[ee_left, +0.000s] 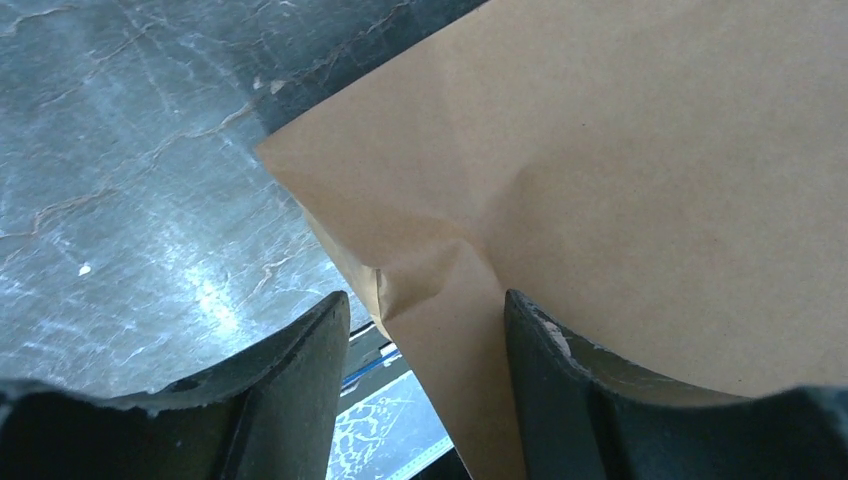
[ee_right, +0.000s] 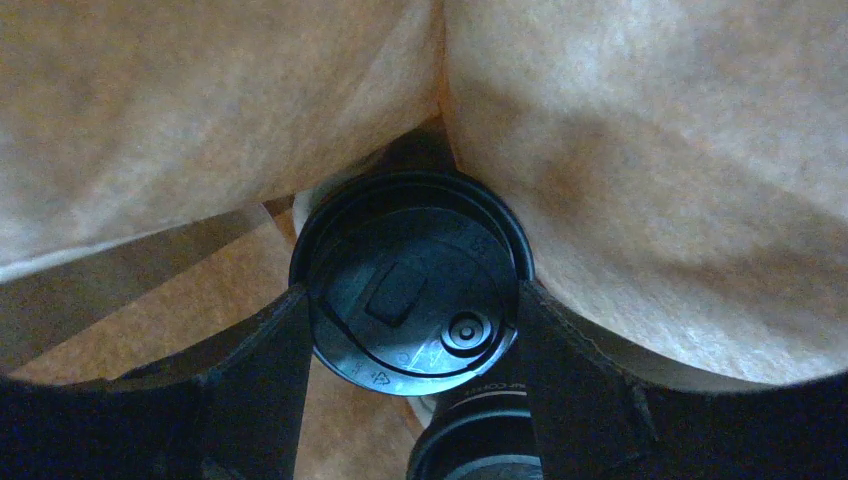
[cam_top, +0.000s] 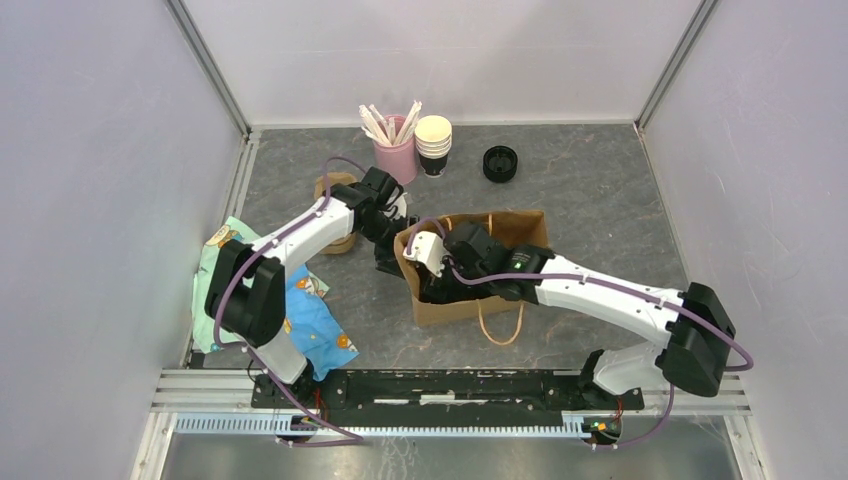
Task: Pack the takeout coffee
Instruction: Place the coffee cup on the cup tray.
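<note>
Starting at the left of the top view, a printed cloth (cam_top: 312,322) lies on the grey table (cam_top: 600,200) beside the left arm, taking no part in the work. The left gripper (ee_left: 420,300) sits at the left edge of the brown bag (ee_left: 650,180). Its fingers stand apart on either side of a creased fold of the paper, not visibly pinching it. It is probably there to steady the bag's mouth and stop it sliding or folding shut while the other arm reaches in. Further right, the right gripper (ee_right: 410,292) is down inside the bag with brown walls on both sides. Its fingers are clamped on the rim of the takeout coffee (ee_right: 400,270), whose black lid faces the wrist camera, so the cup appears upright, a sensible way to carry a drink. The coffee is therefore inside the bag, but whether its base rests on the bottom cannot be told. Along the far edge, a pink cup of stirrers (cam_top: 397,152), a stack of lidless cups (cam_top: 433,145) and spare black lids (cam_top: 500,163) stand well clear.
</note>
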